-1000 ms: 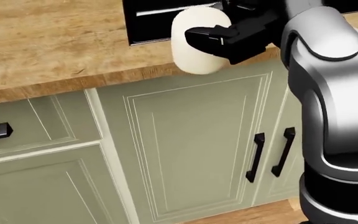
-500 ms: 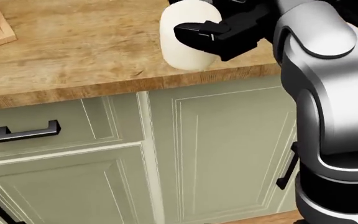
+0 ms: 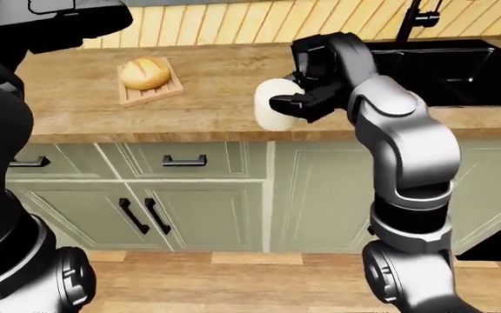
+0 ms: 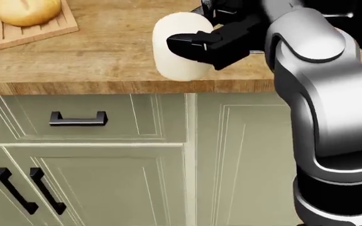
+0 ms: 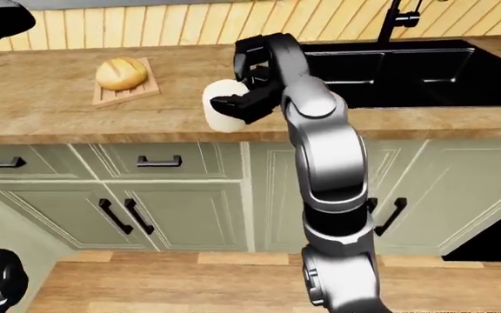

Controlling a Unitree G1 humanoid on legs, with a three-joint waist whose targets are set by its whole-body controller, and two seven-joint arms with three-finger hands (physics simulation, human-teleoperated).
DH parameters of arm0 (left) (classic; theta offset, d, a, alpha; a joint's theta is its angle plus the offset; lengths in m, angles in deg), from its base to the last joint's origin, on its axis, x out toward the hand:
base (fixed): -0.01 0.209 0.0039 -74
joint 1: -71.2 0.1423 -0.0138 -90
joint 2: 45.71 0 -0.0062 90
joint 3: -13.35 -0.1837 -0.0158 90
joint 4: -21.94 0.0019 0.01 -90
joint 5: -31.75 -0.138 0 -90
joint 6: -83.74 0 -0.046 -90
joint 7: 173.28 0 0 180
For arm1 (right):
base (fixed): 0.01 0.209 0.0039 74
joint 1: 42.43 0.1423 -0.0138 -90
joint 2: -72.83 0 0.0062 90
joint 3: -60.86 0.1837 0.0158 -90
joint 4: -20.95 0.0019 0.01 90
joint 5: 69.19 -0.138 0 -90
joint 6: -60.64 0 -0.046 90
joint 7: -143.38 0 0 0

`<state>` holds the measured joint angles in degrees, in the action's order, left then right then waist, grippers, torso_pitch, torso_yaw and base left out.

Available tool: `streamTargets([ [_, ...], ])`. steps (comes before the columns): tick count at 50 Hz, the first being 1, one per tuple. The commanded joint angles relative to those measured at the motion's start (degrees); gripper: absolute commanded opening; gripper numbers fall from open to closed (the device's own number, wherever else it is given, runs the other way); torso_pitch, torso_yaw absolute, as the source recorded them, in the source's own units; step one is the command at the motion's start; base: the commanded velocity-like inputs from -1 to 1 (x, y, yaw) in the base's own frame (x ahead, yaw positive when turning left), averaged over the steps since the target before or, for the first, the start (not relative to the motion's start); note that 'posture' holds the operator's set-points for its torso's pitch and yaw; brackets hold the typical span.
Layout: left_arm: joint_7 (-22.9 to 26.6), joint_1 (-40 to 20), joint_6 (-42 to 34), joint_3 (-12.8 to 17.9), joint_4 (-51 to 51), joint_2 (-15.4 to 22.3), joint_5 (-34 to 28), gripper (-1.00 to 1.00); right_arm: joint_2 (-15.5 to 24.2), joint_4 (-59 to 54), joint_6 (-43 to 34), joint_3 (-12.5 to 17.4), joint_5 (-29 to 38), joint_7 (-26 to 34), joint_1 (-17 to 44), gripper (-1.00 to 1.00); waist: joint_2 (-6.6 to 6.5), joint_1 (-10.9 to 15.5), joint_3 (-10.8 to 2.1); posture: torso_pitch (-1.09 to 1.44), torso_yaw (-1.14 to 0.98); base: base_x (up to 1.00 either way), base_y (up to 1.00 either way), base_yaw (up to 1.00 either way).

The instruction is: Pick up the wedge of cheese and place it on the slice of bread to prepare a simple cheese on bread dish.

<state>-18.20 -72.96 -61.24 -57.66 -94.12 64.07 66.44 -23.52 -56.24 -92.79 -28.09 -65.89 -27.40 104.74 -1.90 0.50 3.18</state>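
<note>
— Bread first, at the far left: where does it sit?

— On a small slatted wooden board, well in from the tabletop's near edge and toward the wall side. It looks like a round golden loaf.

— And the left hand?

— Only a dark mass of the left arm fills the left edge of the left-eye view; the hand itself does not show, so nothing can be said of its grip.

— Moving right, then. The cheese?

— The cheese is a pale, cream-white rounded block, held above the tabletop's near edge, well to the right of the board. The right hand holds it, black fingers wrapped round its right side.

— Is it resting on the wood?

— I cannot tell whether its underside touches the tabletop.

— Further right?

— A black sink is set into the tabletop, with a dark tap by the wall. Below run pale green cabinet doors with black handles.
</note>
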Motion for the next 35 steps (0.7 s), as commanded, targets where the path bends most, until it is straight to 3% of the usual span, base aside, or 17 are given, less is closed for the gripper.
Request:
streamTargets([
  [1,0.59,-1.81,1.81,-0.37,-1.34,0.32,0.14,1.00,1.18,2.84,3.02,2.50,1.07,-1.12,2.47,-1.00,0.59,-0.71,-0.96,0.00,0.00,0.00,0.39,0.00],
  [3,0.66,-1.77,1.86,-0.50,-1.32,0.19,-0.02,1.00,1.24,2.66,3.16,2.61,1.05,-1.12,2.36,-1.00,3.44,-0.57,-0.24,0.00,0.00,0.00,0.38,0.00],
  [4,0.68,-1.73,1.81,-0.58,-1.41,0.12,-0.10,1.00,1.25,2.70,3.11,2.58,1.05,-1.14,2.33,-1.00,5.86,-0.74,-1.35,0.00,0.00,0.00,0.38,0.00],
  [5,0.67,-1.75,1.69,-0.57,-1.53,0.06,-0.10,1.00,1.24,2.64,3.19,2.58,1.07,-1.19,2.31,-1.00,3.16,-1.23,-1.33,0.00,0.00,0.00,0.38,0.00],
  [6,0.70,-1.74,1.60,-0.58,-1.64,-0.01,-0.13,1.00,1.29,2.51,3.33,2.57,1.11,-1.23,2.21,-1.00,4.15,-0.67,-2.12,0.00,0.00,0.00,0.38,0.00],
  [8,0.74,-1.72,1.51,-0.52,-1.71,-0.09,-0.21,1.00,1.28,2.78,3.05,2.47,1.10,-1.16,2.17,-1.00,3.75,-0.96,-2.68,0.00,0.00,0.00,0.38,0.00],
  [13,0.93,-1.78,1.54,-0.35,-1.54,-0.07,-0.32,1.00,1.23,2.70,3.10,2.42,1.02,-1.13,2.30,-1.00,0.78,-1.15,-1.32,0.00,0.00,0.00,0.38,0.00],
  [15,1.03,-1.77,1.69,-0.25,-1.34,0.01,-0.37,1.00,1.30,2.68,3.10,2.42,1.03,-1.03,2.31,-1.00,-1.75,-1.58,-1.35,0.00,0.00,0.00,0.38,0.00],
  [17,1.10,-1.77,1.84,-0.27,-1.22,0.03,-0.43,1.00,1.24,2.75,2.99,2.37,1.01,-0.95,2.28,-1.00,-6.79,-1.67,-2.61,0.00,0.00,0.00,0.38,0.00],
  [18,1.07,-1.84,1.71,-0.21,-1.32,0.08,-0.35,1.00,1.17,2.86,2.92,2.36,0.98,-0.91,2.31,-1.00,-3.74,-1.59,-1.79,0.00,0.00,0.00,0.37,0.00],
  [19,1.05,-1.91,1.67,-0.13,-1.31,0.11,-0.27,1.00,1.12,2.83,3.09,2.43,0.94,-0.90,2.26,-1.00,-4.13,-1.77,-1.59,0.00,0.00,0.00,0.38,0.00],
  [22,1.01,-1.93,1.72,-0.22,-1.24,0.15,-0.31,1.00,1.18,2.96,2.90,2.39,0.95,-0.83,2.33,-1.00,-1.97,-1.63,-2.11,0.00,0.00,0.00,0.37,0.00],
  [27,0.93,-2.00,1.50,-0.26,-1.44,0.12,-0.28,1.00,1.38,3.09,2.86,2.38,1.10,-0.69,2.32,-1.00,0.95,-1.39,-1.57,0.00,0.00,0.00,0.37,0.00],
  [30,1.05,-1.70,1.92,-0.61,-1.29,-0.20,-0.50,1.00,1.32,3.10,2.83,2.29,1.22,-0.67,2.33,-1.00,4.19,-1.08,-1.89,0.00,0.00,0.00,0.36,0.00],
  [31,1.34,-1.35,2.50,-0.80,-0.81,-0.38,-0.93,1.00,1.30,2.99,2.95,2.29,1.27,-0.65,2.30,-1.00,2.67,-1.34,-1.62,0.00,0.00,0.00,0.35,0.00],
  [33,1.63,-1.21,2.75,-0.84,-0.51,-0.49,-1.31,1.00,1.25,2.80,3.09,2.27,1.34,-0.61,2.25,-1.00,3.47,-0.98,-2.08,0.00,0.00,0.00,0.36,0.00],
  [35,1.64,-1.37,2.35,-0.66,-0.73,-0.55,-1.19,1.00,1.19,2.68,3.22,2.21,1.42,-0.61,2.22,-1.00,3.27,-0.89,-2.67,0.00,0.00,0.00,0.36,0.00],
])
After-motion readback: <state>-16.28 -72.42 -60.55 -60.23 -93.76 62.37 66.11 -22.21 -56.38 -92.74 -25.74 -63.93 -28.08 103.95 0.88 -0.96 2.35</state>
